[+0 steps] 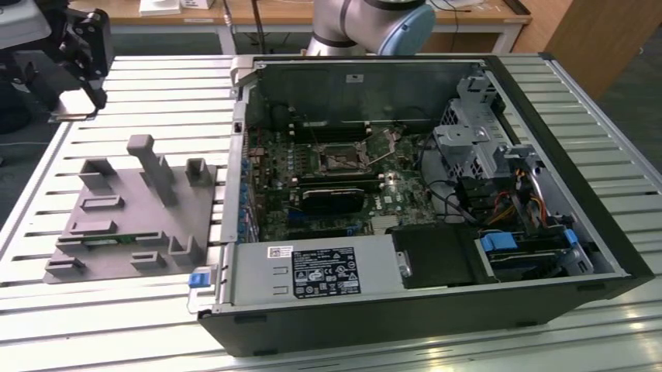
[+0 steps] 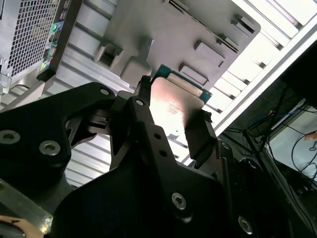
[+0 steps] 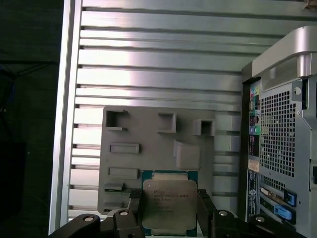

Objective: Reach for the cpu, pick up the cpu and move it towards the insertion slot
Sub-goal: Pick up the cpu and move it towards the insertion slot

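Note:
My gripper (image 3: 170, 210) is shut on the cpu (image 3: 169, 204), a square silvery chip with a green rim, with one black finger on each side edge. The second wrist view has the same cpu (image 2: 171, 106) clamped in the gripper (image 2: 173, 116). In the exterior view the gripper (image 1: 77, 108) hangs at the far left above the slatted table, beyond the grey fixture block, and the cpu (image 1: 70, 116) is a thin pale sliver at its tips. The insertion slot (image 1: 339, 159) is a dark square socket on the green board inside the open computer case, well to the exterior view's right of the gripper.
A grey fixture block (image 1: 135, 209) with pegs and pockets lies on the slatted aluminium table (image 1: 124, 325), below the gripper in both wrist views. The open case (image 1: 414, 194) has raised walls, a black card, drive cages and cables around the socket. The arm's base (image 1: 367, 27) stands behind the case.

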Robot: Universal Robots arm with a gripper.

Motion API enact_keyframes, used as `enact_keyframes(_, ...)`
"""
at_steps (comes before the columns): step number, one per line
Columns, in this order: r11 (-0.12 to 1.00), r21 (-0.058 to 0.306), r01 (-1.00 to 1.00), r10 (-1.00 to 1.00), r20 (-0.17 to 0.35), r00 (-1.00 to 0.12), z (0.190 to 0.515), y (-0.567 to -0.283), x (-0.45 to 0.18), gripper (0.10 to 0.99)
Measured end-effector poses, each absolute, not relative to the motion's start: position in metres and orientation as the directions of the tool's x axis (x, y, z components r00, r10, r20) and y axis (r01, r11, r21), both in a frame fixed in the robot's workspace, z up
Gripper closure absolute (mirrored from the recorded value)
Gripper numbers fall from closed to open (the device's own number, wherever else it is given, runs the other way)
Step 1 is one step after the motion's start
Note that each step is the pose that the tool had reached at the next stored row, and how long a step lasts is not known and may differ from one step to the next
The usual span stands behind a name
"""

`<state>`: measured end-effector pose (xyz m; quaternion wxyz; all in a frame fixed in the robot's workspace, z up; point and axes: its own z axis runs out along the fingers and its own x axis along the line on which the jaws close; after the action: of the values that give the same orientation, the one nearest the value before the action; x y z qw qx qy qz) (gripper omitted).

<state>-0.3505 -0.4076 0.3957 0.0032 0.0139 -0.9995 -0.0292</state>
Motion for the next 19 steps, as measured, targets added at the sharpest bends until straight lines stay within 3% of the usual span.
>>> enact_keyframes(19, 0.998, 0.058, -0.028, -0.028, 0.006, -1.0, 0.396, -0.408, -0.33, 0.557)
